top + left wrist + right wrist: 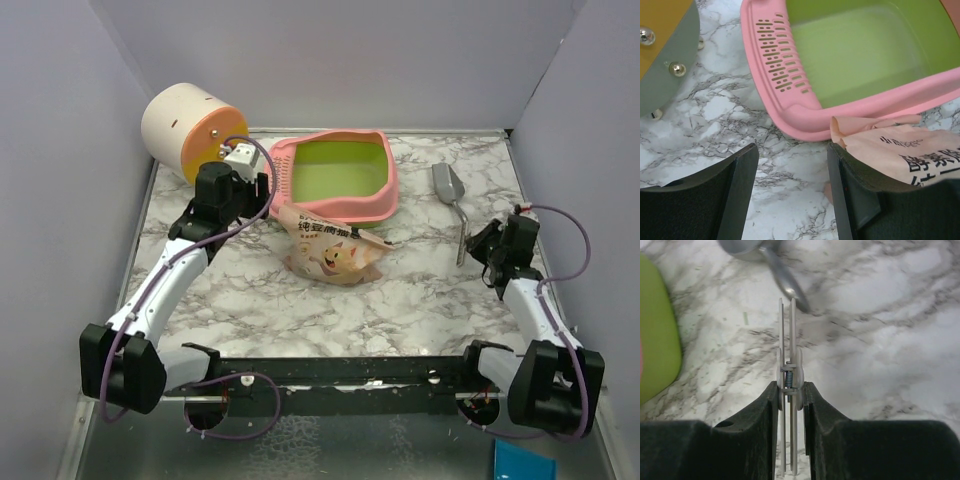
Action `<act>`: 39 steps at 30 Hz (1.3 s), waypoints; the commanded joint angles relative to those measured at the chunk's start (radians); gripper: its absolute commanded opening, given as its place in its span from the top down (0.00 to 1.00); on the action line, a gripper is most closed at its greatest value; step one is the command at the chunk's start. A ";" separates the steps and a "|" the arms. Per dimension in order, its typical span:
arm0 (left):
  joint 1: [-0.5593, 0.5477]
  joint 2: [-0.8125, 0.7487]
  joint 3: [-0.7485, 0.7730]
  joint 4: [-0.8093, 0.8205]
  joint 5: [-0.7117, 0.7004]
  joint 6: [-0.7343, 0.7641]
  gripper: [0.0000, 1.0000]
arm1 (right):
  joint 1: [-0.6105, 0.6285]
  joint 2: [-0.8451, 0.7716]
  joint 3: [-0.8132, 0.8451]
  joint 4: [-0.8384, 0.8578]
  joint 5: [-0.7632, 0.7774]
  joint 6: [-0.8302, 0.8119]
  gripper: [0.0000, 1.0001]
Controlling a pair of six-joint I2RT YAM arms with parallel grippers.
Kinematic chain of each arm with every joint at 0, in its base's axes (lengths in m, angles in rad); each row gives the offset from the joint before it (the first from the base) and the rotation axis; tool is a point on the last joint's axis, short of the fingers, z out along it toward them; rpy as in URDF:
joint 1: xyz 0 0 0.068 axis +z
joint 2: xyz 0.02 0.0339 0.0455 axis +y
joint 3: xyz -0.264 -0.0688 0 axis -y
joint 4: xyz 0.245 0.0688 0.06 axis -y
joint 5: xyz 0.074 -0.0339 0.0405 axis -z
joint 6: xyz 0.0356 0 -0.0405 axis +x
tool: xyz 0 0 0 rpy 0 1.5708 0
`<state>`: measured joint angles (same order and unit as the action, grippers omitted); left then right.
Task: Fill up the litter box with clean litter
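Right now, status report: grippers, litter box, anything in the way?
Left gripper open, beside beige printed pouch. Right gripper shut on thin sprung metal tool. Pink plastic litter box, lime-green basin looks empty. Pouch at its near rim.

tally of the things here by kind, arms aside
pink plastic litter box with lime-green basin: 1
cream-and-orange cylinder: 1
beige printed pouch: 1
grey metal scoop: 1
thin silver metal clip, held in the right pincer: 1
total: 5
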<state>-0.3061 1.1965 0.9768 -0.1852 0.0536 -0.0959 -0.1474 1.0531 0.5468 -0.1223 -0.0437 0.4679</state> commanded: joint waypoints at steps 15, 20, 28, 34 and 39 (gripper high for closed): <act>0.232 0.096 -0.051 0.167 0.510 -0.287 0.39 | -0.124 0.099 -0.157 0.161 -0.141 0.051 0.85; 0.234 0.117 -0.040 0.177 0.556 -0.300 0.39 | -0.124 0.093 -0.124 0.107 -0.113 0.064 0.51; 0.234 0.185 -0.007 0.191 0.651 -0.350 0.39 | -0.124 -0.108 -0.014 -0.053 -0.103 -0.004 0.46; 0.234 0.233 0.022 0.221 0.761 -0.417 0.39 | -0.123 -0.166 0.094 -0.068 -0.346 -0.057 0.46; 0.234 0.281 0.011 0.348 0.852 -0.540 0.35 | -0.104 -0.122 0.139 -0.044 -0.533 -0.090 0.40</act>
<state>-0.0776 1.4418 0.9649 0.0254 0.7753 -0.5171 -0.2676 0.8989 0.6537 -0.1558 -0.3717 0.4316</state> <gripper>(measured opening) 0.637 0.594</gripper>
